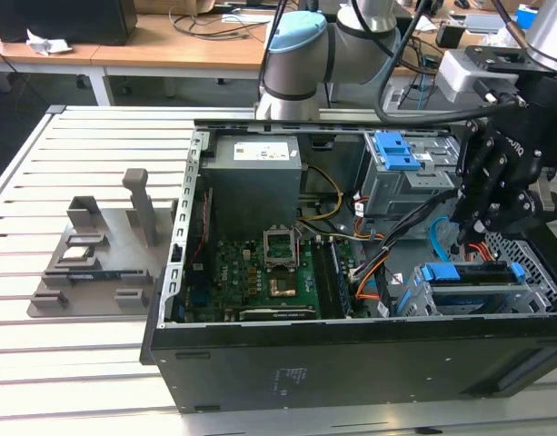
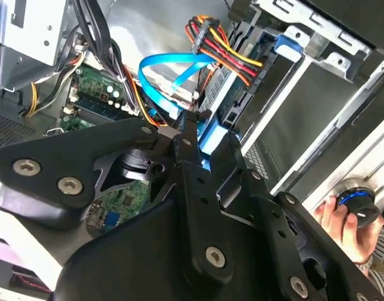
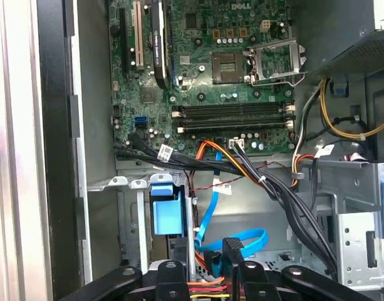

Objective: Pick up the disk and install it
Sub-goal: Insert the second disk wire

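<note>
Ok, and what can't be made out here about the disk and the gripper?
- The disk: in the exterior view the drive cage walls hide its body; whether it is fully seated cannot be told.
- The gripper: in the second wrist view its own black linkage covers whatever lies behind it.
- A hand: second wrist view, cut off by the picture's edge; what it grips is unclear.

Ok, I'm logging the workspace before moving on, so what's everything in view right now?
table: one, white, slatted
computer case: one, black, open, on the table
motherboard: one, green, inside the case
metal box: one, grey, inside the case
disk: one, blue-framed, in the cage at the exterior view's lower right
flat cable: one, blue, near the cage
fixture: one, grey, on the table at the exterior view's left
hand: one, a person's, beside the case
gripper: one, black, just above the disk
</note>
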Available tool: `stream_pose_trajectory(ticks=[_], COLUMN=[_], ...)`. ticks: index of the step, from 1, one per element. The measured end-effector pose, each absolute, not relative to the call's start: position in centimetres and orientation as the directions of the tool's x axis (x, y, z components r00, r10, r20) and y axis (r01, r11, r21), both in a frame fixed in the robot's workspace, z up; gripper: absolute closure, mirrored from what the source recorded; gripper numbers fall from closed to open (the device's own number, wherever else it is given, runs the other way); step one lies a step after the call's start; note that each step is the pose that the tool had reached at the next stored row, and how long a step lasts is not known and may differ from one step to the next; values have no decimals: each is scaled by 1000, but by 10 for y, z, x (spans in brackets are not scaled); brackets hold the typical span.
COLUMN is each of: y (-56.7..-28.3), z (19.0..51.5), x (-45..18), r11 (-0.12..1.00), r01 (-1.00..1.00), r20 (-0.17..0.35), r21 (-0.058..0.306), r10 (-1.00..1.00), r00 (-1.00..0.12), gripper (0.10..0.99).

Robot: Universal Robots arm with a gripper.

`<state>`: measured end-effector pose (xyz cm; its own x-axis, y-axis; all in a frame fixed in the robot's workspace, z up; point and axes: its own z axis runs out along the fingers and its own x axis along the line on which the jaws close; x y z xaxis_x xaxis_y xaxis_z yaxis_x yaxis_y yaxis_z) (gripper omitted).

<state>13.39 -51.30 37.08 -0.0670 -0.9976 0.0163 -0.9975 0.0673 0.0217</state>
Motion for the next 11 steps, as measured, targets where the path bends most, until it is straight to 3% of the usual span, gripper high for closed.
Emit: stream_pose_trajectory(ticks=[4,7,11], y=[-513,-513,-524], z=[371,371,370], x=[134,134,134], r11=[67,66,65], r01=[-998,-998,-998], r20=[16,16,18], r21=[22,22,22], r10=[-998,-998,-998], r00=[-67,-66,-65], gripper=[725,925,925])
